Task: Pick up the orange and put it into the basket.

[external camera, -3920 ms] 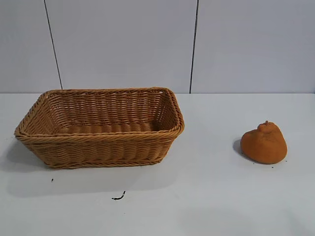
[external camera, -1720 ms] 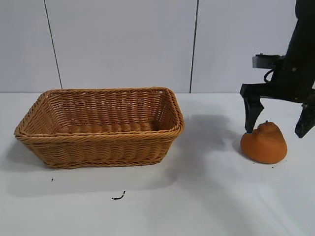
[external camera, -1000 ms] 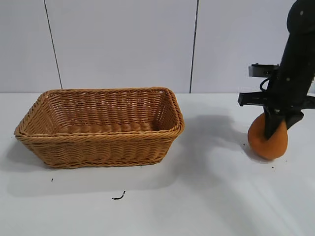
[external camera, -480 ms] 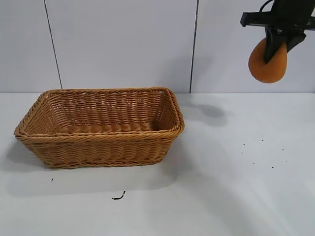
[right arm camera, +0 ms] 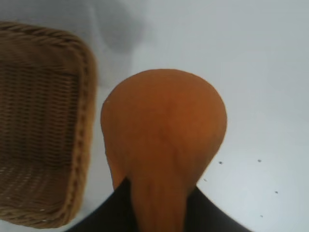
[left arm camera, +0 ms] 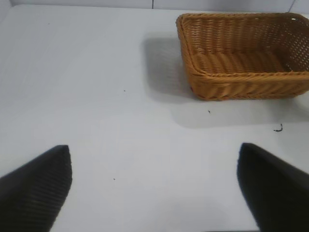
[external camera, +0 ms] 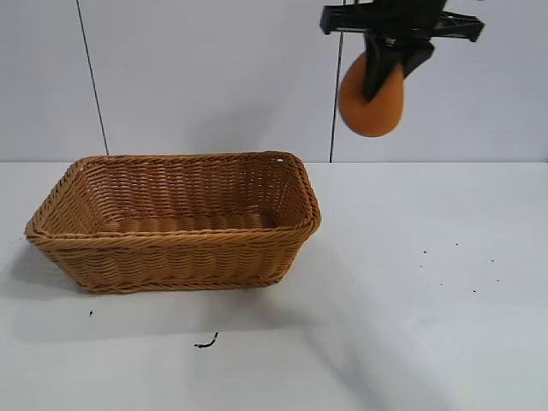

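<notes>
Exterior view shows the right gripper [external camera: 383,73] clamped on the orange [external camera: 370,98], now carried high and leftward from where it hung half a second ago, close to the basket [external camera: 175,224] but not yet over it (just past the near end). Transport is nearly done; release remains. The left gripper [left arm camera: 154,188] stands wide apart, parked.

The basket [external camera: 175,224] is woven wicker, golden brown, ribbed and rough with a braided rim. The orange [external camera: 370,96] looks matt and soft, dull-skinned. The table [external camera: 411,325] is smooth, matt white. The right gripper [external camera: 383,73] is matt black.
</notes>
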